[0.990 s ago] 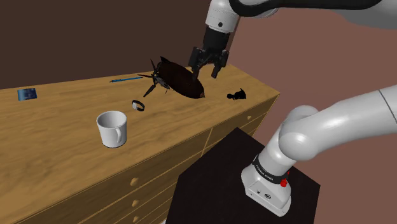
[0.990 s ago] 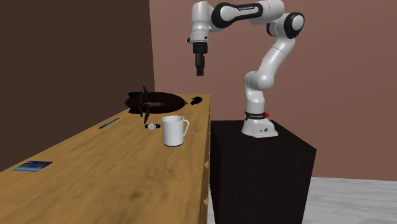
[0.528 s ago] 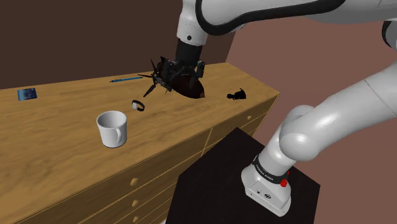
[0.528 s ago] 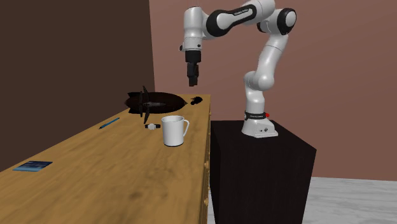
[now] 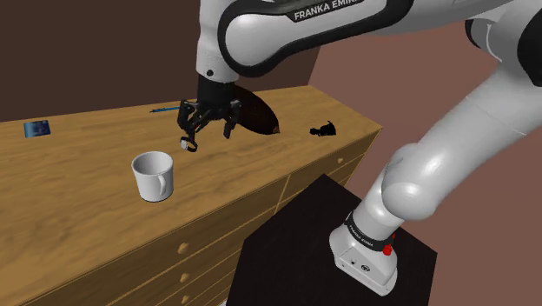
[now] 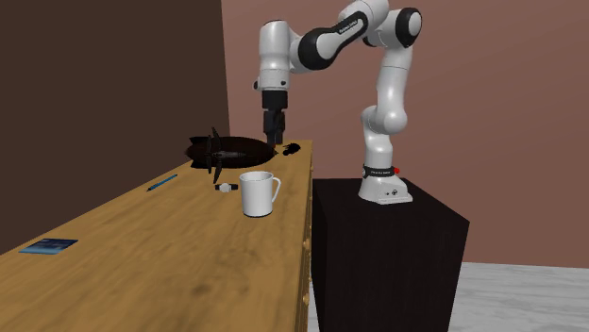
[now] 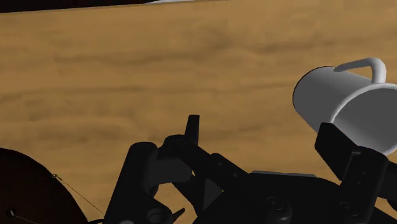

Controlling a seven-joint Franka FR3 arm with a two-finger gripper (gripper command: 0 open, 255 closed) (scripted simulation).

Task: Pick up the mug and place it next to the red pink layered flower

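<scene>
One white mug stands ungrasped; the spread-fingered gripper is poised beside the dark flower, which could be clipped in transit.

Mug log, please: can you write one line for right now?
gripper: open, empty | mug: upright on dresser, untouched | step: mug not yet grasped

In the shoulder view the mug stands on the tabletop at centre left. The hand hangs above and to its right, just before the flower. A pen lies behind the mug, a card sits at far left, and the stand is at lower right.
</scene>
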